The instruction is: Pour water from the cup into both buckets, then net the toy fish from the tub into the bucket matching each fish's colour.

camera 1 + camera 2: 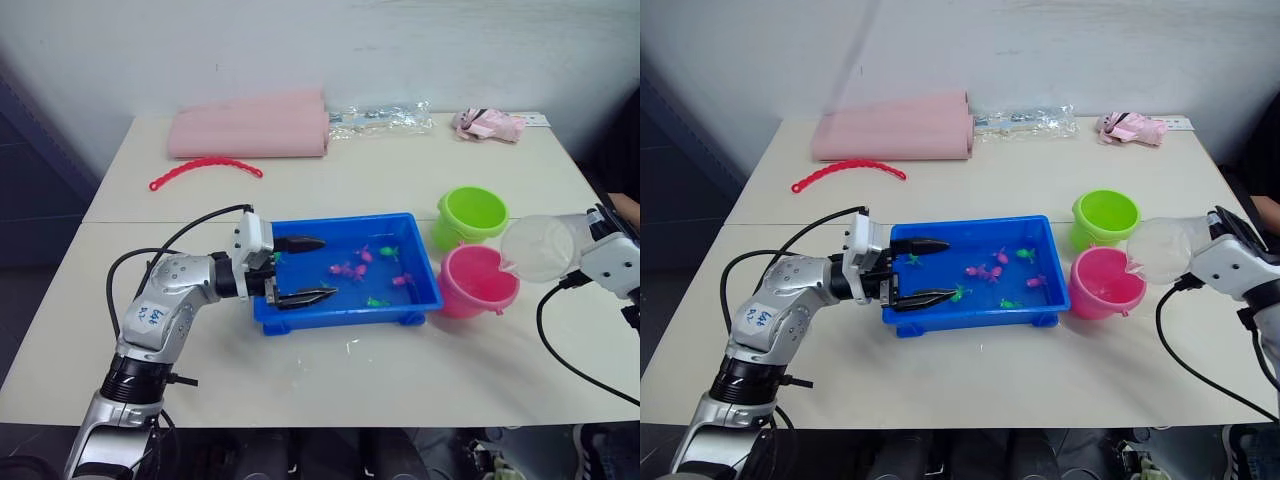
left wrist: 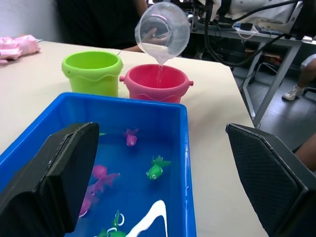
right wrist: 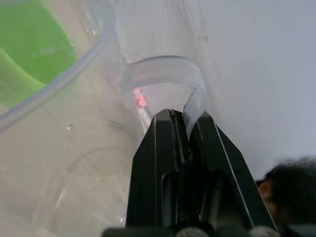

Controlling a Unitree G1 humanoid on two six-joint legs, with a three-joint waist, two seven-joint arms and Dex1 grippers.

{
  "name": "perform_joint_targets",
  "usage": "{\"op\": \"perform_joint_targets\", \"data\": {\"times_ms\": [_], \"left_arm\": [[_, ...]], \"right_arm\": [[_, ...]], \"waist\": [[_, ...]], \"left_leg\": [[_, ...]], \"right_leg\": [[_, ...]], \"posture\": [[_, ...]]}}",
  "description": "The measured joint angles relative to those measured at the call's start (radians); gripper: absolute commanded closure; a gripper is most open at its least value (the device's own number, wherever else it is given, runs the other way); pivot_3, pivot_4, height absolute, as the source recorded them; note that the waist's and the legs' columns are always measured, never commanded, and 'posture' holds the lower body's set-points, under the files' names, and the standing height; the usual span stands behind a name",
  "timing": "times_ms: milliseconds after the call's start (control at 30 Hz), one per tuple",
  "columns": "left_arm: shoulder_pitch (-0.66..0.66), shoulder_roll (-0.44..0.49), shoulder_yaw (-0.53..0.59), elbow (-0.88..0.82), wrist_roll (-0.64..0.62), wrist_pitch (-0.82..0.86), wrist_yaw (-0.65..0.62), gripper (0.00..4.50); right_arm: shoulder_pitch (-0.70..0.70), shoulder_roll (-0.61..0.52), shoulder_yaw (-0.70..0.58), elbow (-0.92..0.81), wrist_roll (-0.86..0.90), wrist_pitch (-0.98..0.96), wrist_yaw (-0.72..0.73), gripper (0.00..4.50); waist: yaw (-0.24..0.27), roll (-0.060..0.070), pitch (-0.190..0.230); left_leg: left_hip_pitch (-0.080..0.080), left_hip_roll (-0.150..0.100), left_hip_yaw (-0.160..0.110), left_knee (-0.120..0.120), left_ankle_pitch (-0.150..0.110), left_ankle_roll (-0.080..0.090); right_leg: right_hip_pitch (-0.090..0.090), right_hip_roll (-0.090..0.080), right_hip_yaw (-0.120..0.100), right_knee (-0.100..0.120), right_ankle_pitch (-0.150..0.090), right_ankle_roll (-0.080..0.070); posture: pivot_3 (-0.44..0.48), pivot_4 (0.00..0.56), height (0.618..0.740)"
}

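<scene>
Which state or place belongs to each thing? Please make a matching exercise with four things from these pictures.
Things:
1. cup
2. pink bucket
3. left gripper
4. toy fish

States or places:
A. open, over the left end of the tub
B. lying in the water of the blue tub
C. tilted, held by its handle in the right gripper
D. receiving a thin stream of water

Pairs: 1-C, 2-D, 3-A, 4-B

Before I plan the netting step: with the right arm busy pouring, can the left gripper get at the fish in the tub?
Probably yes. The left gripper hangs open over the tub's near end, fish just ahead, nothing between.
</scene>
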Motion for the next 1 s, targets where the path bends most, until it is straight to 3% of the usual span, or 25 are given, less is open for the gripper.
{"op": "perform_joint_targets", "data": {"times_ms": [300, 433, 733, 1000], "left_arm": [[-0.002, 0.003, 0.048, -0.006, -0.024, 0.031, 0.029, 0.0], [-0.023, -0.01, 0.069, -0.005, -0.041, 0.05, 0.056, 0.0], [-0.091, -0.016, 0.079, 0.043, -0.031, 0.048, 0.09, 0.0], [-0.145, -0.042, 0.055, 0.097, 0.009, 0.022, 0.1, 0.0]], "right_arm": [[-0.045, 0.128, -0.036, -0.016, 0.318, 0.274, 0.082, 4.4], [-0.095, 0.13, -0.055, -0.017, 0.373, 0.362, 0.072, 4.4], [-0.344, 0.073, -0.019, 0.139, 0.299, 0.491, -0.048, 4.4], [-0.55, -0.023, 0.208, 0.416, 0.105, 0.347, -0.039, 4.4]], "waist": [[0.0, 0.0, 0.0], [0.0, 0.0, 0.0], [-0.002, 0.0, 0.0], [-0.003, 0.0, 0.0]], "left_leg": [[0.001, 0.0, 0.0, 0.0, 0.0, 0.0], [0.001, 0.0, 0.0, 0.0, 0.0, 0.0], [0.001, -0.001, 0.002, 0.0, 0.0, 0.001], [-0.003, -0.001, 0.004, 0.0, 0.0, 0.001]], "right_leg": [[0.001, 0.0, 0.0, 0.0, 0.0, 0.0], [0.001, 0.0, 0.0, 0.001, 0.0, 0.0], [-0.001, 0.0, 0.002, 0.001, 0.0, 0.0], [-0.006, -0.001, 0.004, 0.002, 0.001, 0.001]], "posture": [[0.0, 0.15, 0.74], [0.0, 0.15, 0.74], [0.0, 0.15, 0.74], [0.0, 0.15, 0.74]]}}
